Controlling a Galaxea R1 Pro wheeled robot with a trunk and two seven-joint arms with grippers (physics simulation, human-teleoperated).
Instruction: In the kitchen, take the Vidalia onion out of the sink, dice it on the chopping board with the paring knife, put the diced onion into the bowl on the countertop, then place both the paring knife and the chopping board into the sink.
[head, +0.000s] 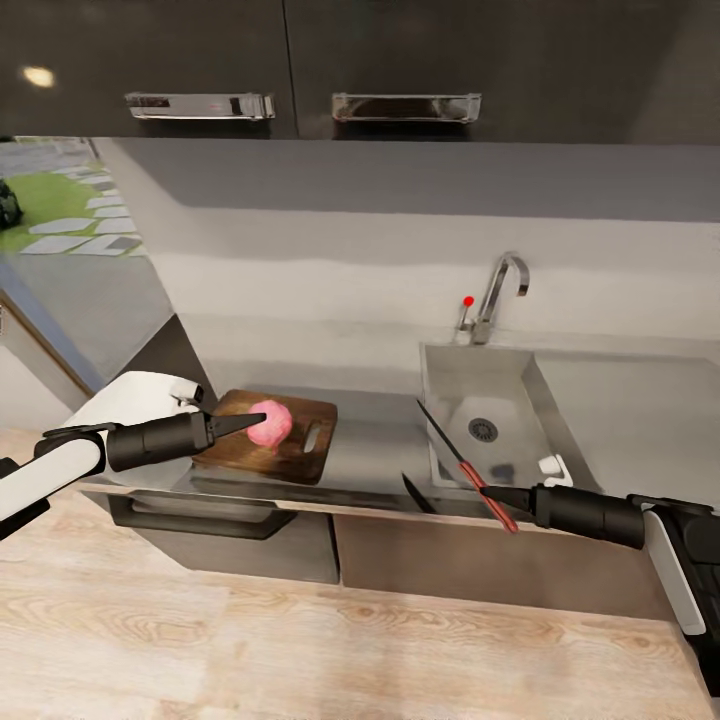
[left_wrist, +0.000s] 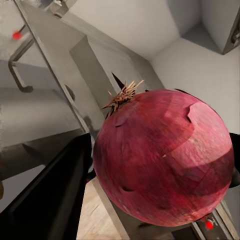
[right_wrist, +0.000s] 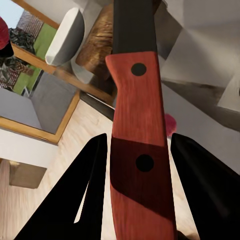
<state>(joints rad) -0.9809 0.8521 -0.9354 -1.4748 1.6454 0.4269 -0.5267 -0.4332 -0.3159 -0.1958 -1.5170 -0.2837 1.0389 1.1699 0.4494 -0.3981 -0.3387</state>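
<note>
paring knife (head: 467, 467) over sink (head: 445, 420) front rim

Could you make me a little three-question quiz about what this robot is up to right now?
1. True or false: the onion is in the sink.
2. Which gripper holds the paring knife? A) left B) right
3. Fill in: the chopping board lies on the ____, to the left of the sink.

Key:
1. False; the left gripper holds it over the board.
2. B, the right gripper, by the red handle.
3. Countertop.
</note>
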